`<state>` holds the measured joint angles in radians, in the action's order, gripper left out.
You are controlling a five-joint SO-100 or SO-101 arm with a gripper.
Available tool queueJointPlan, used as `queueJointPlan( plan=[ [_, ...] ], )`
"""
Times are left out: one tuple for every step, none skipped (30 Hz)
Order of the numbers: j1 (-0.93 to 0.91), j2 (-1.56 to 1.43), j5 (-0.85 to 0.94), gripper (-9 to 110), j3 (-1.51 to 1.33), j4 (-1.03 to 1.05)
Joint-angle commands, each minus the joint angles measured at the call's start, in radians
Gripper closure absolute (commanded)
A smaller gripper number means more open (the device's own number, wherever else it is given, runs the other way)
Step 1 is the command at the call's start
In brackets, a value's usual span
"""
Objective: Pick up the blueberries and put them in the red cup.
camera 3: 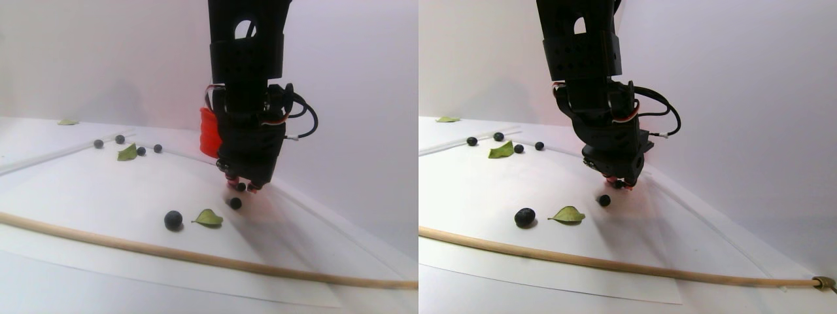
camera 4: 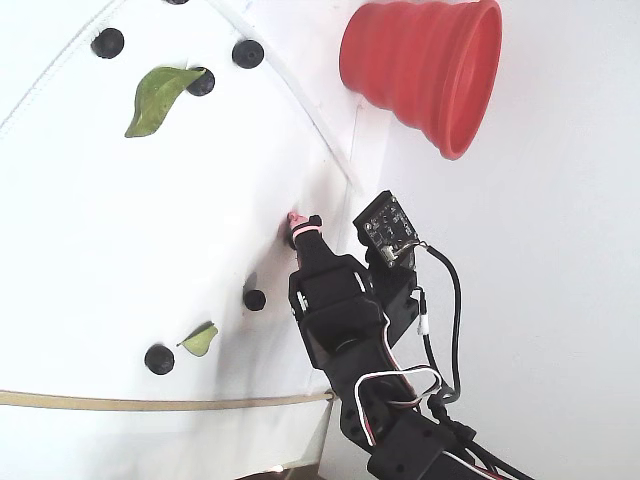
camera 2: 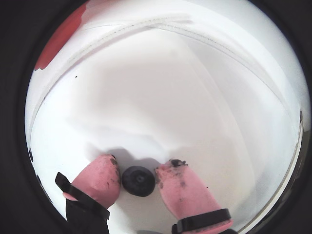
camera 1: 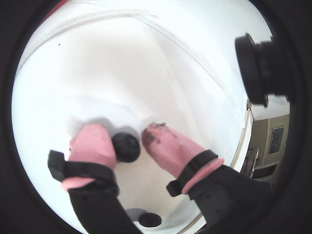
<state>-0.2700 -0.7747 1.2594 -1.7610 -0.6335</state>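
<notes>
**Blueberry not yet pinched, cup ahead of the fingertips**

Fixed view, read from left to right. Well left of the hand (camera 4: 298, 228): loose blueberries (camera 4: 159, 359) and green leaves (camera 4: 160, 95) scattered over the white sheet (camera 4: 80, 220). Nearest stray berry just down-left of the fingertips. Wooden rod (camera 4: 150, 403) lying across the sheet toward the bottom of the view.

Hand narrowed around a single blueberry (camera 2: 139, 181), with pink fingertips (camera 2: 105, 175) flanking it on either side. Judged not yet gripped or lifted, going by the stereo pair: berry resting between the tips, on the sheet.

Up and right of the hand: red cup (camera 4: 420, 70), well apart, past the sheet's edge on the bare bench (camera 4: 560, 250). Same cup seen only as a red sliver at the upper left of a wrist view, far beyond the fingertips. Coming move therefore judged a grip and lift, then a forward carry along the line of the fingers, veering toward the cup's side, then release over the rim. Main risk: so small and round a berry rolling out of a light pinch.
</notes>
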Motion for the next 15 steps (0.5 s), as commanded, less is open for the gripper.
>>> queueJointPlan(
  plan=[
    [-0.008,-0.006,0.009,89,0.023,-0.011],
    [-0.008,-0.006,0.012,89,0.021,-0.014],
    [-0.006,-0.005,0.014,89,0.021,-0.017],
    [-0.006,-0.005,0.015,90,0.021,-0.017],
    [-0.006,-0.005,0.017,90,0.020,-0.017],
    [-0.006,-0.006,0.017,90,0.018,-0.017],
    [-0.006,-0.009,0.017,90,0.015,-0.017],
    [-0.006,-0.012,0.017,90,0.012,-0.018],
    [-0.005,-0.014,0.017,90,0.009,-0.021],
    [-0.005,-0.018,0.017,90,0.006,-0.023],
    [-0.005,-0.025,0.017,90,0.000,-0.025],
    [-0.003,-0.032,0.017,90,-0.008,-0.028],
    [-0.002,-0.038,0.018,90,-0.015,-0.029],
    [0.000,-0.046,0.021,90,-0.025,-0.035],
    [0.002,-0.054,0.028,90,-0.037,-0.044]
  ],
)
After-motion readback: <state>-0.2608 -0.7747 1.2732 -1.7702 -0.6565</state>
